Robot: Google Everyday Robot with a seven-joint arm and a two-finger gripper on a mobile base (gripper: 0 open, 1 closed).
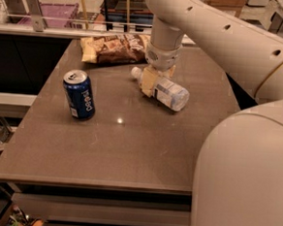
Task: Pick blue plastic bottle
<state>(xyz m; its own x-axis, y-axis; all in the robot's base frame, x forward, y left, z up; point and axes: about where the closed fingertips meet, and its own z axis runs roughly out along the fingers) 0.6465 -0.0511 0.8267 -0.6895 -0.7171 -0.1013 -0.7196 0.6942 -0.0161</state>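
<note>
The blue plastic bottle [171,94] lies on its side on the brown table [109,151], right of the middle towards the back. It is clear and pale bluish, with a white label. Its white cap points left and towards the back. My gripper [152,80] comes down from the arm above and sits on the bottle's neck end, just right of the cap. It hides part of the bottle's shoulder. The bottle rests on the table surface.
A dark blue Pepsi can [79,94] stands upright to the left of the bottle. A brown and yellow snack bag [114,47] lies at the table's back edge. My large white arm [244,166] fills the right side. A railing and shelves stand behind the table.
</note>
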